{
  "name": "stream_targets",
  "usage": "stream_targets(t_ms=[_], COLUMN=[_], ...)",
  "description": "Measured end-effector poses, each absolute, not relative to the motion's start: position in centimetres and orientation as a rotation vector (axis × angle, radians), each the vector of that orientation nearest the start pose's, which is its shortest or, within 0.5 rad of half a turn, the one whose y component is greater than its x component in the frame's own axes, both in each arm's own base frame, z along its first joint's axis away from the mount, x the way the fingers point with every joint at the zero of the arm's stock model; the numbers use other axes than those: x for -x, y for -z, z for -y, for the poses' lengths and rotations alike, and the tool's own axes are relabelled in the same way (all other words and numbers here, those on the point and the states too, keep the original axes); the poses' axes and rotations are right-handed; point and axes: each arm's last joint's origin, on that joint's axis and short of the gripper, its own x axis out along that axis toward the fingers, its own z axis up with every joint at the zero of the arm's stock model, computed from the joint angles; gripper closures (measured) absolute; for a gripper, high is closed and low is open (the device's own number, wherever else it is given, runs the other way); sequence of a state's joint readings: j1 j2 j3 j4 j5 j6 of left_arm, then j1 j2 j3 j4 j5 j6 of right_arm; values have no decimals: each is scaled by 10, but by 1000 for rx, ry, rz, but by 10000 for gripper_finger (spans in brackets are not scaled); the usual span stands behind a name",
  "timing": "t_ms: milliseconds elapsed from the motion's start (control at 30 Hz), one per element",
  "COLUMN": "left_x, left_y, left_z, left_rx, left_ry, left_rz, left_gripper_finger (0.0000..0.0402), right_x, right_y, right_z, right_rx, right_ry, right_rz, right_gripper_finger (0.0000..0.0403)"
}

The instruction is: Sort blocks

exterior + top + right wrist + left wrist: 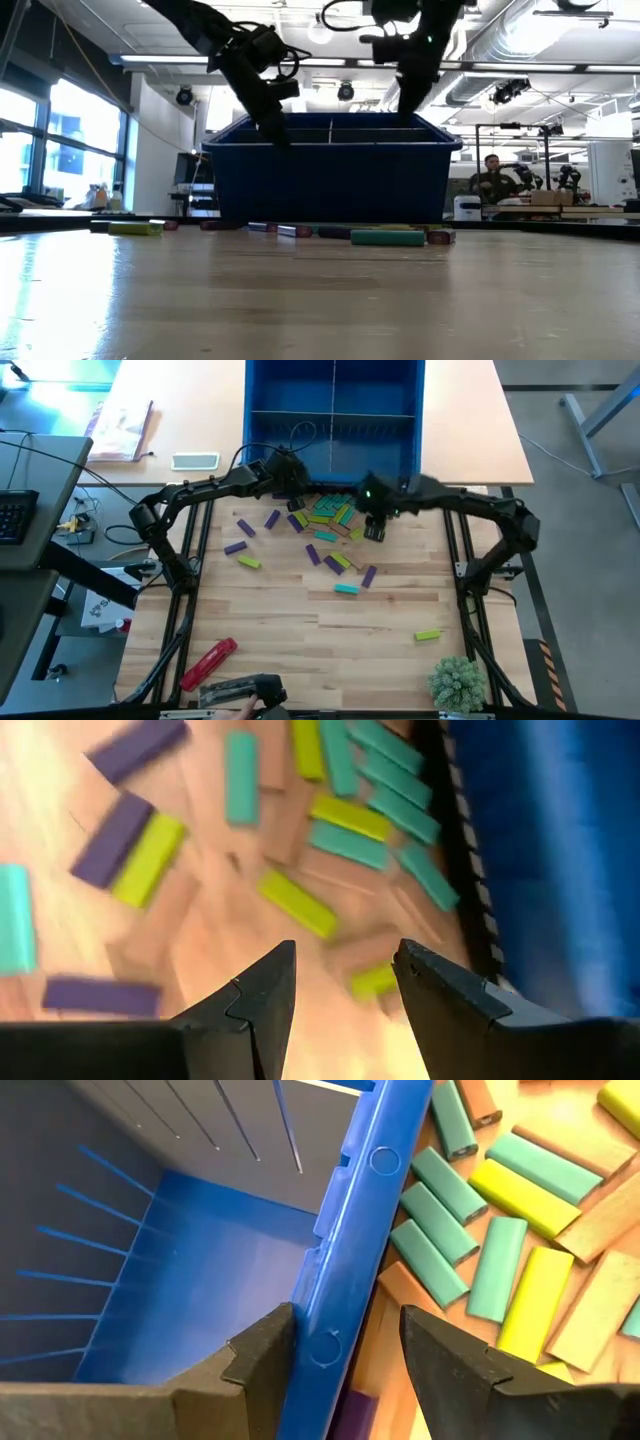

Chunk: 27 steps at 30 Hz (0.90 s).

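Left gripper (340, 1365) is parked unclenched and empty astride the blue bin (335, 410) rim, right gripper (340, 990) held unclenched, empty, above blocks (325, 520) piled on the counter (300, 630) beside the bin, apparently lined up for picking.

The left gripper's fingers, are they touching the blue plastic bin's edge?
Cannot tell. In the left wrist view the fingers stand on either side of the blue plastic bin's rim, but no clear gap or contact shows there.

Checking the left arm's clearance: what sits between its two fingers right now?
In the left wrist view, the blue bin's front rim runs between the open left gripper's fingers; no block is held.
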<state>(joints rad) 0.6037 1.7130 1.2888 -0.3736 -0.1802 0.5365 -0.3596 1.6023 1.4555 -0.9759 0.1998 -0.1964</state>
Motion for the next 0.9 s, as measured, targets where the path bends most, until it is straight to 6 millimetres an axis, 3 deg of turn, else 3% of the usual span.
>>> stream_targets(t_ms=[233, 400, 467, 633, 767, 900], left_x=[-305, -305, -305, -306, -306, -306], left_y=[-250, -250, -250, -250, -250, -250], left_z=[-216, -216, -216, -215, -215, -215], left_rx=[-321, -322, -321, -303, -288, -282], left_ry=[-499, -501, -500, -461, -458, -454], left_rz=[-960, -952, -951, -931, -926, -929], left_gripper_finger=[238, 238, 238, 238, 238, 238], right_x=[-308, -316, -323, -350, -362, -359], right_y=[-208, -151, -138, -117, -117, -117], right_z=[91, 86, 90, 112, 131, 135], right_rx=[-57, -197, -206, -198, -207, -280], right_ry=[388, 522, 548, 596, 623, 464], right_rz=[-801, -527, -497, -614, -687, -828], right_gripper_finger=[242, 242, 242, 242, 242, 242])
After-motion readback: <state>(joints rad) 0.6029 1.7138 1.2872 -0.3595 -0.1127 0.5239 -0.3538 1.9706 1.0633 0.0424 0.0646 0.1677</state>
